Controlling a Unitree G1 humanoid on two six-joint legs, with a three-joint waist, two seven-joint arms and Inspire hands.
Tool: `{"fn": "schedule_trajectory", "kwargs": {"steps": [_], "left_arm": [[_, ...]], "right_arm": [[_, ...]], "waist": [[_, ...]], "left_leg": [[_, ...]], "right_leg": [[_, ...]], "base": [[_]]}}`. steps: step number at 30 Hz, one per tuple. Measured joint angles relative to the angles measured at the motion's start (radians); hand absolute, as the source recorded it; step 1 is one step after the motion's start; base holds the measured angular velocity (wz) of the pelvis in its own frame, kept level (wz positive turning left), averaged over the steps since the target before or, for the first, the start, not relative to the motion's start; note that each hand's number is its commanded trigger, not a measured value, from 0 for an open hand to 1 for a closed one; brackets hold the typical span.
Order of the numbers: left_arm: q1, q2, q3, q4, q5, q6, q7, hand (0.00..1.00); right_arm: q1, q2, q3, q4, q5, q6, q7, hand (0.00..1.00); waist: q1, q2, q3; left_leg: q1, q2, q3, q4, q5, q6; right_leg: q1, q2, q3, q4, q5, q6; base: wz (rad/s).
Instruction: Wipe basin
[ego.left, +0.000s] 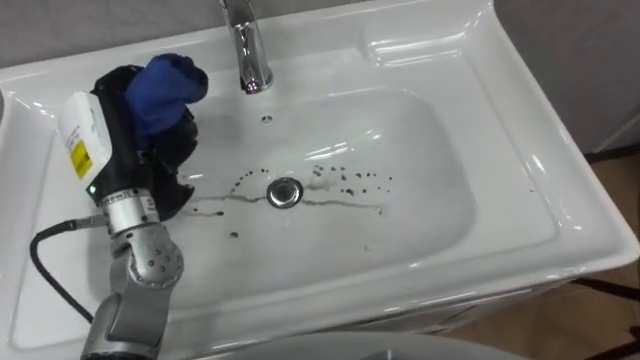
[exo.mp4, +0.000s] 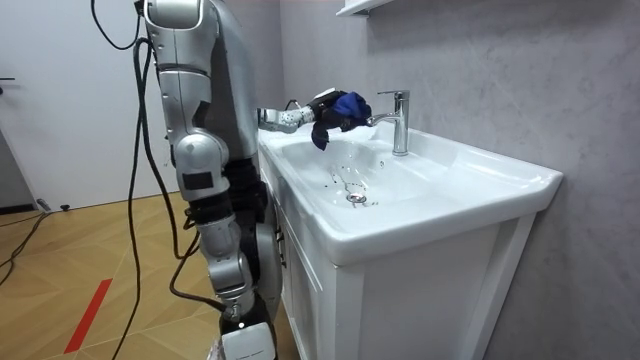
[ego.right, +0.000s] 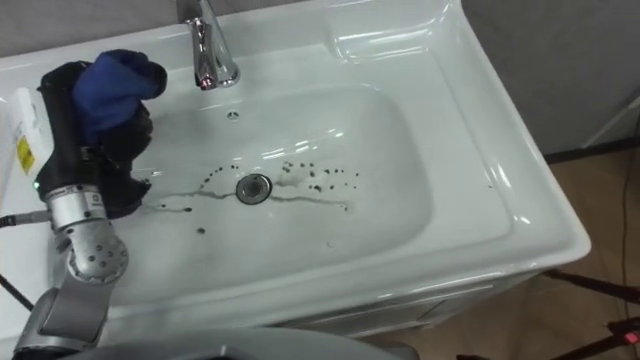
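Off to the right of the left hand (ego.left: 115, 140) and lower down lies the dirt that matters: dark specks (ego.left: 350, 180) and thin grey streaks (ego.left: 335, 204) around the drain (ego.left: 285, 192), at the bottom of the basin (ego.left: 470, 210). To wipe well, the hand should probably come down until the cloth (ego.left: 165, 88) lies flat on the porcelain, not bunched. It can then sweep sideways across the drain with steady pressure, so the specks are dragged along rather than smeared. The tap (ego.left: 245, 45) stands just beyond the hand and to its right, so the sweep should stay low and pass in front of it.

The fingers are curled tight on the blue cloth, which bulges out past the fingers, with a dark tail hanging under the palm in the room view. Hand and cloth hang above the basin's left side — apparently clear of the porcelain, so no wiping contact is made yet.
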Motion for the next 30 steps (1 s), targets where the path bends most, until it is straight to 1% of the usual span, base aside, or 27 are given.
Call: {"fn": "schedule_trajectory", "kwargs": {"steps": [1, 3, 4, 6, 7, 9, 10, 11, 12, 14, 15, 16, 17, 18, 19, 20, 23, 26, 27, 30], "left_arm": [[0.0, 0.0, -0.005, 0.0, 0.0, 0.001, -0.002, 1.0], [0.003, 0.0, -0.021, 0.0, 0.0, 0.003, -0.022, 1.0], [0.004, 0.0, -0.024, 0.0, -0.001, 0.003, -0.027, 1.0], [0.003, 0.0, -0.031, 0.02, -0.001, 0.002, -0.038, 1.0], [0.003, 0.0, -0.032, 0.034, -0.001, 0.002, -0.038, 1.0], [0.002, 0.0, -0.039, 0.115, -0.002, 0.002, -0.038, 1.0], [0.003, 0.0, -0.042, 0.138, -0.002, 0.004, -0.039, 1.0], [0.011, 0.0, -0.046, 0.175, -0.002, 0.008, -0.048, 1.0], [0.017, 0.0, -0.051, 0.197, -0.002, 0.022, -0.061, 1.0], [0.023, 0.0, -0.052, 0.237, -0.003, 0.028, -0.065, 1.0], [0.025, 0.001, -0.052, 0.27, -0.013, 0.029, -0.064, 1.0], [0.025, 0.002, -0.052, 0.289, -0.015, 0.03, -0.064, 1.0], [0.025, 0.004, -0.052, 0.327, -0.023, 0.034, -0.064, 1.0], [0.024, 0.009, -0.052, 0.346, -0.031, 0.047, -0.068, 1.0], [0.024, 0.012, -0.052, 0.356, -0.031, 0.047, -0.065, 1.0], [0.021, 0.014, -0.049, 0.376, -0.028, 0.047, -0.064, 1.0], [0.008, 0.014, -0.045, 0.405, -0.018, 0.051, -0.067, 1.0], [-0.009, 0.019, -0.042, 0.438, -0.021, 0.074, -0.1, 1.0], [-0.018, 0.022, -0.041, 0.458, -0.018, 0.088, -0.114, 1.0], [-0.021, 0.024, -0.021, 0.48, -0.019, 0.111, -0.14, 1.0]], "right_arm": [[0.001, 0.0, 0.0, 0.0, 0.0, 0.001, 0.0, 0.0], [0.002, -0.001, 0.0, 0.001, -0.003, 0.018, 0.0, 0.0], [0.006, -0.001, 0.002, 0.001, -0.004, 0.02, 0.0, 0.0], [0.009, -0.003, 0.004, 0.0, -0.001, 0.021, -0.001, 0.0], [0.009, -0.005, 0.004, 0.0, -0.001, 0.021, -0.002, 0.0], [0.012, -0.009, 0.004, -0.006, -0.004, 0.022, -0.004, 0.0], [0.015, -0.009, 0.004, -0.008, -0.004, 0.022, -0.005, 0.0], [0.019, -0.009, 0.004, -0.015, -0.004, 0.022, -0.004, 0.0], [0.02, -0.009, 0.004, -0.025, -0.004, 0.024, -0.003, 0.0], [0.021, -0.007, 0.004, -0.025, -0.003, 0.033, -0.001, 0.0], [0.025, -0.007, 0.005, -0.03, -0.009, 0.042, -0.001, 0.0], [0.027, -0.006, 0.004, -0.031, -0.015, 0.043, -0.001, 0.0], [0.029, -0.004, 0.006, -0.031, -0.027, 0.043, -0.002, 0.0], [0.03, -0.003, 0.006, -0.03, -0.037, 0.044, -0.006, 0.0], [0.032, -0.003, 0.006, -0.03, -0.04, 0.045, -0.007, 0.0], [0.038, -0.002, 0.003, -0.031, -0.054, 0.054, -0.009, 0.0], [0.041, 0.005, 0.001, -0.034, -0.09, 0.078, 0.004, 0.0], [0.043, 0.006, 0.0, -0.036, -0.094, 0.111, 0.03, 0.0], [0.042, 0.005, 0.0, -0.037, -0.095, 0.124, 0.039, 0.0], [0.038, 0.004, -0.002, -0.052, -0.11, 0.141, 0.048, 0.0]], "waist": [[0.0, 0.0, 0.0001], [-0.004, -0.002, 0.0028], [-0.005, -0.003, 0.004], [-0.001, 0.0, 0.0088], [-0.002, 0.0, 0.0085], [-0.003, 0.006, 0.0088], [-0.002, 0.007, 0.0089], [-0.002, 0.007, 0.0085], [-0.002, 0.007, 0.008], [-0.002, 0.005, 0.0087], [-0.001, 0.003, 0.0073], [-0.001, 0.003, 0.0069], [-0.005, 0.001, 0.005], [-0.011, 0.005, 0.0023], [-0.016, 0.007, 0.001], [-0.02, 0.011, -0.0011], [-0.019, 0.012, -0.0017], [-0.019, 0.012, -0.0016], [-0.019, 0.012, -0.0015], [-0.017, 0.013, -0.001]], "left_leg": [[0.001, 0.0, 0.0, 0.0, 0.0, 0.0], [0.004, 0.001, 0.002, 0.0, 0.0, 0.0], [0.005, 0.001, 0.002, 0.0, 0.0, 0.0], [0.003, 0.003, 0.004, 0.0, 0.0, 0.0], [0.002, 0.003, 0.005, 0.0, 0.0, 0.0], [-0.003, 0.006, 0.013, 0.001, 0.0, 0.0], [-0.006, 0.007, 0.015, 0.001, 0.0, 0.0], [-0.01, 0.008, 0.018, 0.001, 0.0, 0.0], [-0.014, 0.009, 0.021, 0.001, 0.0, 0.0], [-0.016, 0.009, 0.023, 0.001, 0.0, 0.0], [-0.012, 0.008, 0.027, 0.001, 0.0, 0.0], [-0.01, 0.008, 0.027, 0.0, 0.0, 0.0], [-0.009, 0.008, 0.026, 0.0, 0.0, 0.0], [-0.008, 0.008, 0.026, 0.0, 0.0, 0.0], [-0.007, 0.008, 0.026, 0.0, 0.0, 0.0], [-0.004, 0.008, 0.026, -0.001, 0.0, 0.0], [0.004, 0.009, 0.027, -0.004, 0.0, 0.0], [0.013, 0.009, 0.028, -0.007, 0.0, 0.0], [0.019, 0.01, 0.036, -0.009, 0.0, 0.0], [0.03, 0.013, 0.052, -0.012, 0.0, 0.0]], "right_leg": [[0.001, 0.0, 0.0, 0.0, 0.0, 0.0], [0.005, 0.001, 0.0, 0.0, 0.0, 0.0], [0.005, 0.001, 0.0, 0.0, 0.001, 0.0], [0.001, 0.003, -0.001, 0.001, 0.003, 0.0], [0.0, 0.004, 0.0, 0.002, 0.004, 0.0], [-0.007, 0.006, 0.005, 0.003, 0.007, -0.002], [-0.008, 0.007, 0.01, 0.003, 0.007, -0.002], [-0.011, 0.008, 0.014, 0.002, 0.007, -0.002], [-0.02, 0.009, 0.02, 0.003, 0.007, -0.002], [-0.024, 0.009, 0.025, 0.003, 0.008, -0.002], [-0.023, 0.009, 0.025, 0.002, 0.009, -0.001], [-0.022, 0.009, 0.025, 0.003, 0.009, -0.001], [-0.02, 0.009, 0.024, 0.003, 0.009, -0.001], [-0.021, 0.009, 0.025, 0.002, 0.012, -0.001], [-0.02, 0.008, 0.025, 0.001, 0.012, -0.001], [-0.019, 0.008, 0.026, 0.002, 0.012, -0.001], [-0.015, 0.009, 0.027, 0.002, 0.012, -0.001], [-0.008, 0.009, 0.033, 0.002, 0.012, -0.001], [-0.005, 0.01, 0.036, 0.003, 0.012, -0.001], [-0.005, 0.012, 0.051, 0.012, 0.012, -0.001]], "base": [[0.0], [0.0], [0.0], [-0.02], [-0.06], [-0.07], [-0.08], [-0.08], [-0.07], [-0.04], [-0.06], [-0.05], [-0.04], [0.0], [-0.05], [-0.07], [-0.04], [-0.04], [-0.07], [-0.14]]}}
